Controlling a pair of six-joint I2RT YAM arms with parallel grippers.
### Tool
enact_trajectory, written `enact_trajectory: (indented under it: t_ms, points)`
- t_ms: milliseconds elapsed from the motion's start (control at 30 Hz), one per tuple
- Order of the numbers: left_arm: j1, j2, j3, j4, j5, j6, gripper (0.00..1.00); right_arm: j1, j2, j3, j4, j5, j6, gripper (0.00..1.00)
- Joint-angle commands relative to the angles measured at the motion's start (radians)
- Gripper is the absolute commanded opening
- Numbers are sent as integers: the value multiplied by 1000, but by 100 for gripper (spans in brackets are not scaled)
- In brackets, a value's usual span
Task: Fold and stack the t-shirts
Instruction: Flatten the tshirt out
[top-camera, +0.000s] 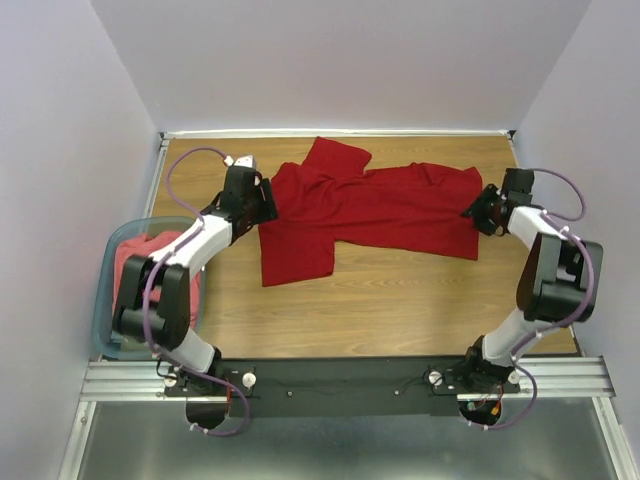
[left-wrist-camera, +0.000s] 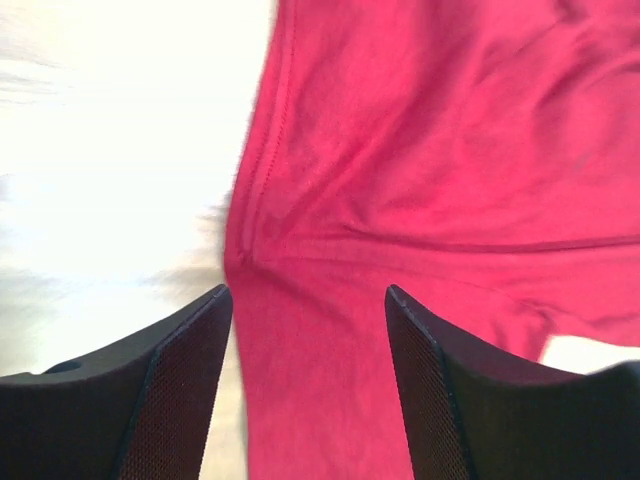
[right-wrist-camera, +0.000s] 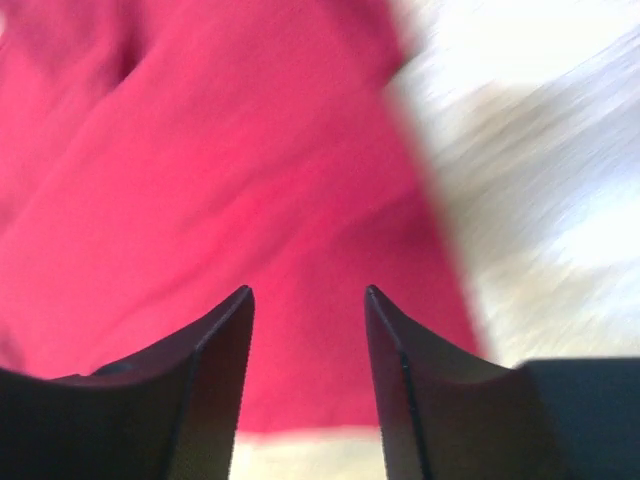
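The red t-shirt (top-camera: 370, 210) lies spread out sideways across the middle and far part of the counter (top-camera: 400, 300), left fingers (left-wrist-camera: 175, 380) and right fingers (right-wrist-camera: 195, 380) apart over its ends — a pinch of one layer could fold it crooked.

I can't read any words, numbers or signs from where I stand. The red t-shirt (top-camera: 380, 210) is plain cloth. The pink t-shirt (top-camera: 127, 265) in the tub (top-camera: 104, 295) on the left is plain too.
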Motion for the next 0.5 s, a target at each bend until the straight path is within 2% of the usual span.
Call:
enact_trajectory:
  t_ms: [0,200,300,333,467]
  points:
    - [-50,-157,-74,-115,-150,-16,73,95,-161,-72,-127,89,-84,59]
    - [-159,-292,-178,-239,-270,-48,75,246,-298,-170,-227,180,-115,69]
    - [-193,-328,-255,-253,-266,-86,74,278,-397,-225,-244,158,-104,70]
    - [-199,-331,-269,-253,-263,-96,73,284,-398,-235,-244,157,-102,75]
    - [-216,-323,-304,-250,-244,-111,70,292,-476,-271,-259,154,-110,75]
